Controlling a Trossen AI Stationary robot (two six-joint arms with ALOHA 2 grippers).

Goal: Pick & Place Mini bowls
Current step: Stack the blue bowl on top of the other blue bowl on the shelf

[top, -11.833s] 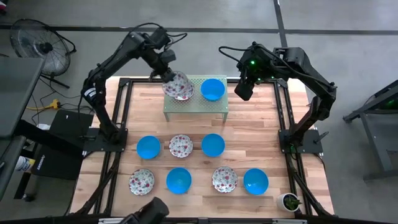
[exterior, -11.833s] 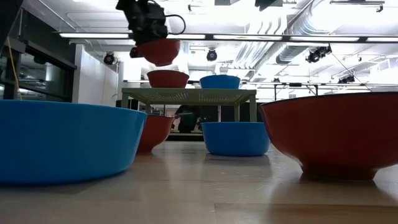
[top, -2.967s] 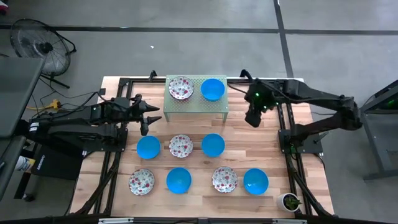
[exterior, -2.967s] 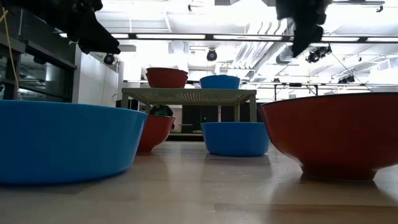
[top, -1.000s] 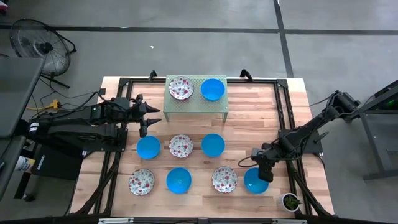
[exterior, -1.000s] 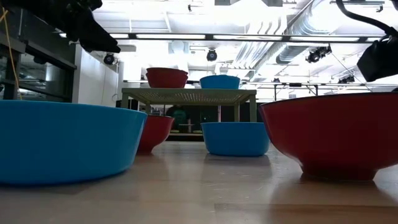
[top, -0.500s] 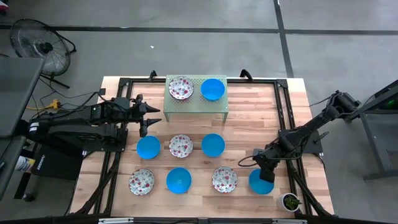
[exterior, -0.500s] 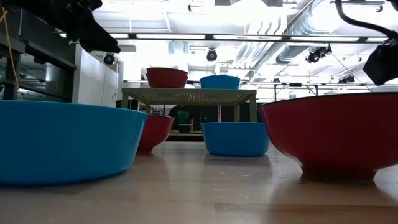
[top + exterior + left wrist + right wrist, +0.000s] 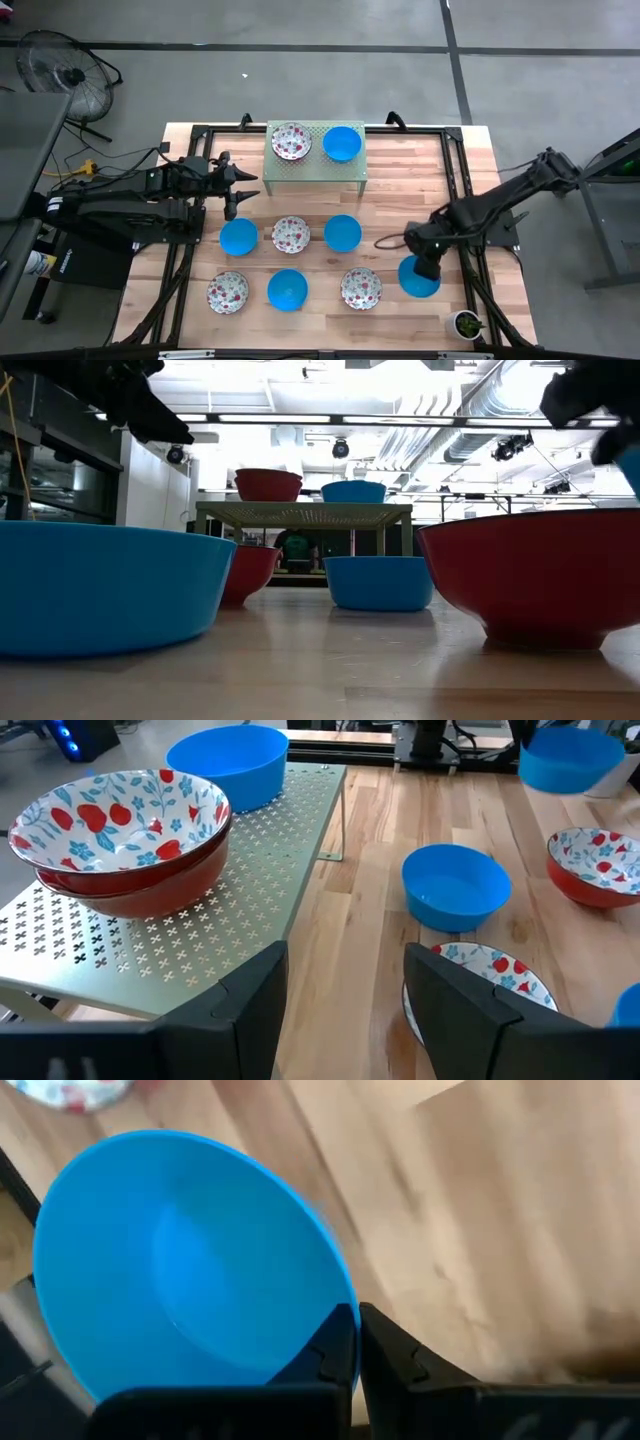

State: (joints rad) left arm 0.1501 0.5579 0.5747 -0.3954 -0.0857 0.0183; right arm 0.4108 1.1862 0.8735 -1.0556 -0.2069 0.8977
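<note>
While its two fingers pinch the rim of a blue mini bowl (image 9: 417, 277), the right gripper (image 9: 428, 268) holds that bowl tilted over the near right part of the table (image 9: 400, 195). No writing or label can be read on anything. Half a second ago this bowl sat slightly lower and farther right in the high view; it has shifted toward the floral bowl (image 9: 360, 288) beside it. The left gripper (image 9: 248, 191) stays beside the green rack (image 9: 313, 170), fingers apart and empty. On the rack sit a floral stack (image 9: 291, 141) and a blue bowl (image 9: 342, 143).
</note>
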